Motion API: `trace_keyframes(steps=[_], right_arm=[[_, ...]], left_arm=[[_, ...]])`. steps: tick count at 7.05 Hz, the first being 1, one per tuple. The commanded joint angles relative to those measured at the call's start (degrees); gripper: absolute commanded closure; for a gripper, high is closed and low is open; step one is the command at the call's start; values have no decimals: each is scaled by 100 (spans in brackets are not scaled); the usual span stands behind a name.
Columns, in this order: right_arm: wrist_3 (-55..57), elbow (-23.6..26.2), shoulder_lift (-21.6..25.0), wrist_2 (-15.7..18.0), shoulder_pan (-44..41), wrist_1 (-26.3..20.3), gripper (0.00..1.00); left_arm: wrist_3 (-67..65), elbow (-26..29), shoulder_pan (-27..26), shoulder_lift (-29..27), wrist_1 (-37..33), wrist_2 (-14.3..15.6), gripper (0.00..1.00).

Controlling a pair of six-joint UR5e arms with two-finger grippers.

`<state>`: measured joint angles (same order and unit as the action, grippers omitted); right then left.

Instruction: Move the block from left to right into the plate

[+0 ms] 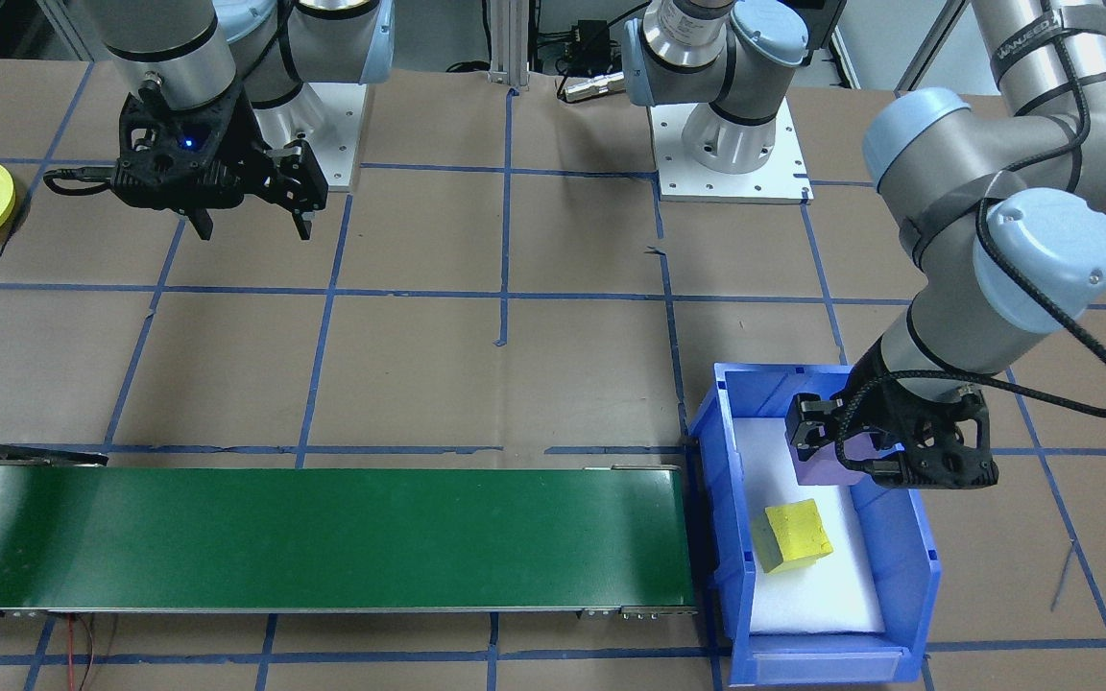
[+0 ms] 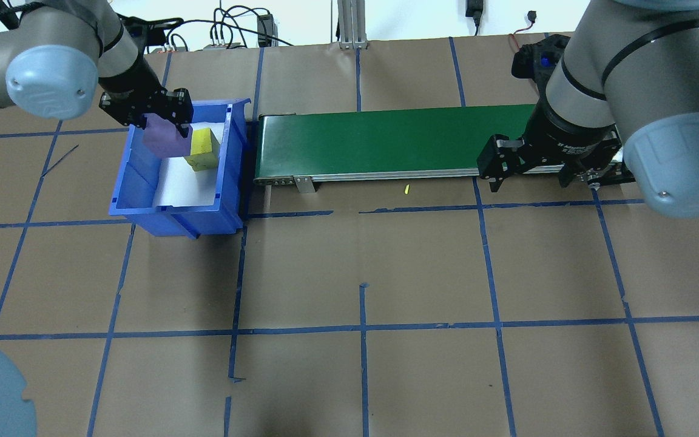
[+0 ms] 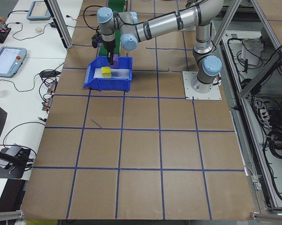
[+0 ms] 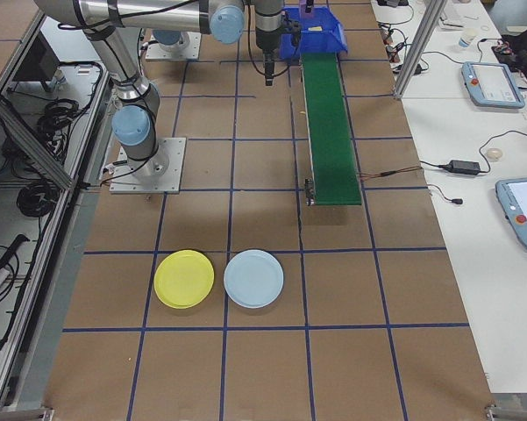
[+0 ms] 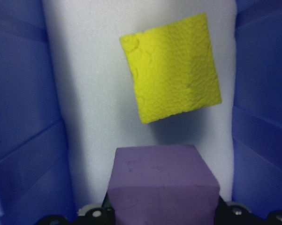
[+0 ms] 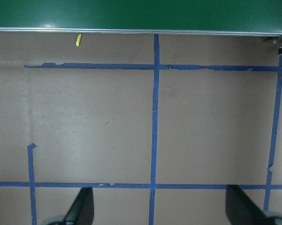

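The left pincer (image 1: 846, 451) hangs above the blue bin (image 1: 918, 547), clamped on a purple block (image 1: 827, 468) that it holds clear of the bin's white foam floor (image 1: 803, 595). In the left wrist view the purple block fills the lower middle of the frame, with the bin's blue walls close on both sides and little room to either side of it. A yellow block (image 1: 793, 536) lies on the foam just beyond the purple one, turned at an angle to the walls and apart from them; the two blocks do not touch.

The bin stands at the end of the green conveyor belt (image 1: 323, 537), its side wall just beside the belt's end roller. The belt's surface is bare along its whole length. A small yellow scrap (image 2: 406, 189) lies on the table (image 1: 515, 384) near the belt's long edge.

The right pincer (image 1: 251, 226) hovers above the brown table near the other end of the belt, its fingers spread apart with nothing between them; open table lies beneath it.

A yellow plate (image 4: 184, 279) and a light blue plate (image 4: 253, 278) sit side by side on the table past the belt's far end, well apart from the bin, rims close together.
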<state>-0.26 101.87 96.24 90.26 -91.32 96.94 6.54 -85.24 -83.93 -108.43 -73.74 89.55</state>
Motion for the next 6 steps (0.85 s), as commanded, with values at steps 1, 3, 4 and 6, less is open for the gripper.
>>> trace_keyframes(steps=[1,3,4,6], right_arm=[[0,0,0,0,0,0,0],[0,0,0,0,0,0,0],[0,0,-9,0,0,0,0],[0,0,0,0,0,0,0]], left_arm=[[-782,454,-736,-176,-9,-34,67],[-1205,508,-1211,-642,550,-183,66],[-1252,464,-1327,-809,684,-193,64],[-1130,220,-1328,-908,967,-359,55]])
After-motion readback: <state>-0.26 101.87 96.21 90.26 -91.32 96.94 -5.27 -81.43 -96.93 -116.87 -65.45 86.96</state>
